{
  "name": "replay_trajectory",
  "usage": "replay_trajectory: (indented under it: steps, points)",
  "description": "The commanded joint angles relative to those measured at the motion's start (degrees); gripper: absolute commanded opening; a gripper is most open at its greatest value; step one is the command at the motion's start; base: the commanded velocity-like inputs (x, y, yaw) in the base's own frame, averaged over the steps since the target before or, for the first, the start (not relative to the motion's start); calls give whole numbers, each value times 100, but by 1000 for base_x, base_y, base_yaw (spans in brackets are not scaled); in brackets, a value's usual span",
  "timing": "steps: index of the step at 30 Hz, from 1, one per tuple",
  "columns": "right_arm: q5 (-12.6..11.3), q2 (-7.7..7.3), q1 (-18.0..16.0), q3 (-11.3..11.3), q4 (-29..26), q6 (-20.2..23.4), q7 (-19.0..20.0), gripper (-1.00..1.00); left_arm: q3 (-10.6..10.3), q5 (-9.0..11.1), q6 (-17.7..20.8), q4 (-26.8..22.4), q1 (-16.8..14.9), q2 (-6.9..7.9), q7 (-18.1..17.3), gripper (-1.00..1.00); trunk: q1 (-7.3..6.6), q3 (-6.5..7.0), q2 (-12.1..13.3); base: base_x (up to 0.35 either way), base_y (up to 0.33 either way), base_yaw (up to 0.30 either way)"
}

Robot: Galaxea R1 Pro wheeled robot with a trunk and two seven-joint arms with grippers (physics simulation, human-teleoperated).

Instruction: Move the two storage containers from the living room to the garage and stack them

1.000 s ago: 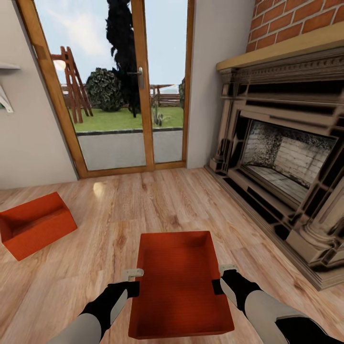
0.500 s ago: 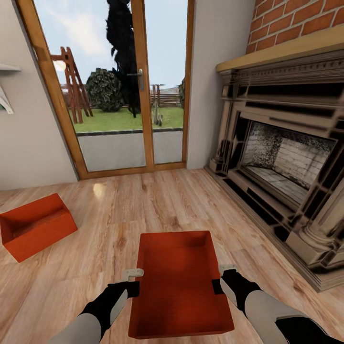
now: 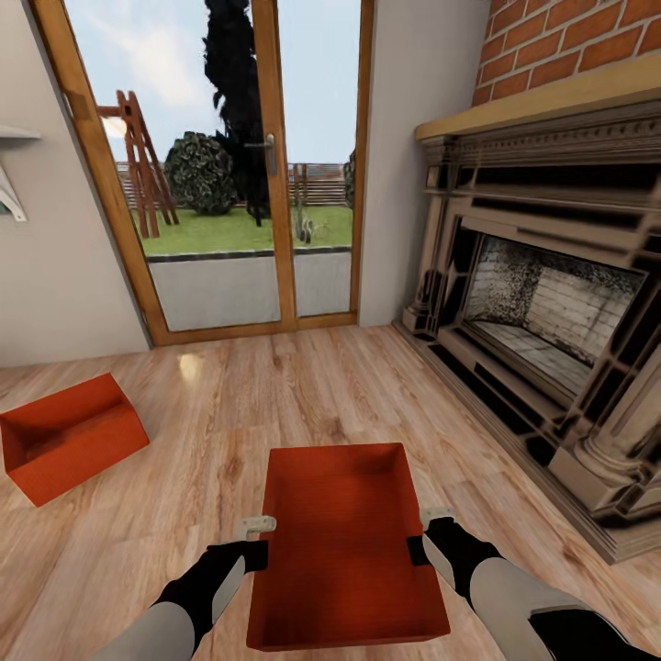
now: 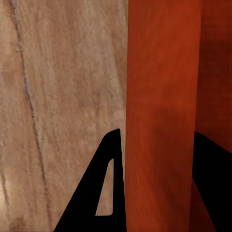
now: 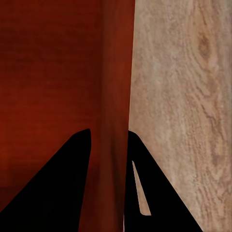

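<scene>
Light wood-plank flooring (image 3: pixel 303 386) runs through this living room, from the robot toward a glazed wooden patio door (image 3: pixel 220 165) and a carved stone fireplace (image 3: pixel 551 312) under red brick.

Low in the head view, the left gripper (image 3: pixel 260 542) and the right gripper (image 3: pixel 424 535) sit on opposite long walls of a red-orange, open-topped, shallow rectangular plastic bin (image 3: pixel 341 542). The left wrist view shows the left gripper (image 4: pixel 157 159) with one dark finger on each face of the bin's wall (image 4: pixel 162 96), closed down to the wall's thickness. The right wrist view shows the same for the right gripper (image 5: pixel 108 154) on the opposite wall (image 5: pixel 116 72). Both arms therefore grip the bin by its sides, and it appears held just above the planks, directly before the robot.

Farther out, toward the left wall, a second red-orange plastic bin of the same kind (image 3: pixel 69 436) rests on the planks, well apart from the held one, near a white wall shelf bracket (image 3: pixel 9 197).

The step in hand looks like carrying the first bin out; the garage is not in view. Next, the base must turn away from the door and fireplace and drive off, keeping both grips even so the bin stays level and does not slip. The second bin remains to be fetched.
</scene>
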Motion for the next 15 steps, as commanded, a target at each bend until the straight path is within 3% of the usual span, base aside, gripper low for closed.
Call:
replay_trajectory:
  steps: [1, 12, 15]
  points:
    - [21, -3, -2, 54, -11, 44, -10, -100, 37, -56, 37, -14, 1, -2, 26, -100, -1, -5, -2, 0, 0, 0]
    - [21, -2, -2, 53, -11, 44, -10, -100, 37, -56, 37, -14, 0, -2, 26, -100, -1, -5, -2, 0, 0, 0]
    - [21, -3, -2, 53, -11, 44, -10, -100, 37, -55, 37, -14, -1, -2, 26, -100, -67, 49, 118, 0, 0, 0]
